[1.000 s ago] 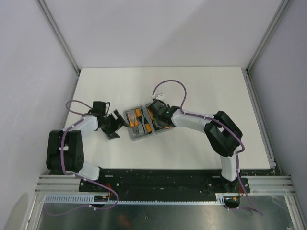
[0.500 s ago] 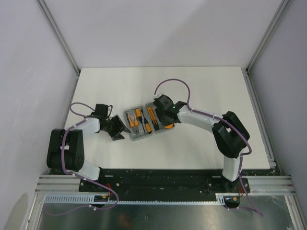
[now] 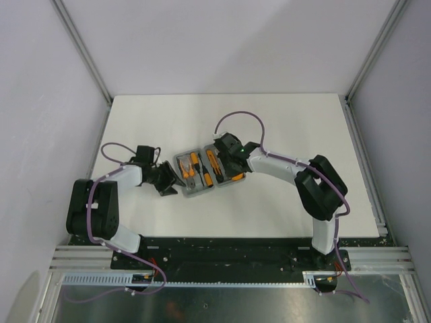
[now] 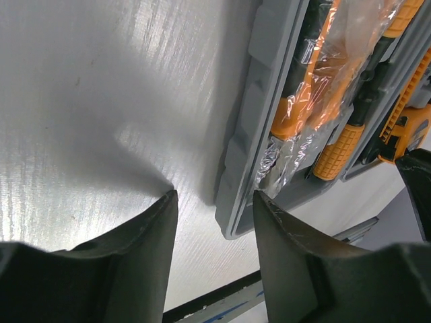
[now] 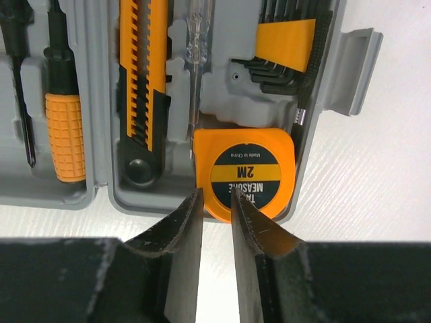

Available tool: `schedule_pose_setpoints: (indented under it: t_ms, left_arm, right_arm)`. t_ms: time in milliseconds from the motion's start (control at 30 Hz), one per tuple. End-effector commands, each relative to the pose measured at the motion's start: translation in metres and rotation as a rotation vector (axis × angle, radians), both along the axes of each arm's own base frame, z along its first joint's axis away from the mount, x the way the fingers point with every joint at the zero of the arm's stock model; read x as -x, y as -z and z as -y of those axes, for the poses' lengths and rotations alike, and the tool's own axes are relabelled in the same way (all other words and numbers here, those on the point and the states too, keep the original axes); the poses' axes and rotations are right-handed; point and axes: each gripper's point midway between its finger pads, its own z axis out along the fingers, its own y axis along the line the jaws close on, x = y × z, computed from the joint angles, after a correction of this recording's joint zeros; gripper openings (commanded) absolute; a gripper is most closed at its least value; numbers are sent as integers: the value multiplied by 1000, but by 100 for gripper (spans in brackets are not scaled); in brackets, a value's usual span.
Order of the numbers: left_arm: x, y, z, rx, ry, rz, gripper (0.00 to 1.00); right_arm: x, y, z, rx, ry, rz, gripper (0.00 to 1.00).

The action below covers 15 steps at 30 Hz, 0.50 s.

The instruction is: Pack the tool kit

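Note:
The grey tool kit case (image 3: pixel 190 191) lies open mid-table. In the right wrist view its right half holds an orange tape measure (image 5: pixel 246 171), a utility knife (image 5: pixel 143 81), a clear tester screwdriver (image 5: pixel 196 40) and hex keys (image 5: pixel 286 47). An orange-grip screwdriver (image 5: pixel 64 134) sits in the left half. My right gripper (image 5: pixel 215 195) hovers over the tape measure's corner, its jaws a narrow gap apart and holding nothing. My left gripper (image 4: pixel 212 202) is open, with the case's corner (image 4: pixel 236 222) between its fingers. Plastic-wrapped pliers (image 4: pixel 316 87) lie inside.
The case's latch tab (image 5: pixel 353 70) sticks out on the right side. White tabletop (image 3: pixel 283 121) surrounds the case. Grey walls with metal rails (image 3: pixel 81 50) close in the sides. The black base rail (image 3: pixel 229 245) runs along the near edge.
My left gripper has slid right up to the case's left corner. My right gripper has narrowed its jaws over the front of the right half, still above the tape measure.

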Motion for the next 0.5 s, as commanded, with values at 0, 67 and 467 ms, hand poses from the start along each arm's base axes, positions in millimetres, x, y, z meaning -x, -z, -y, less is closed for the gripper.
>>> schedule_pose_setpoints:
  t_ms: [0,67,467]
  left_arm:
    - [1,2,3,-6,35,15,50]
    - [4,5,4,-8,40,-3,47]
    - [21,23,7,8,59,-96,41]
  right_arm:
    - [16,43,12,87,24,-99,26]
    - [18,51,17,112,43,-106,25]
    - [39,91,26,83,94,-194,25]
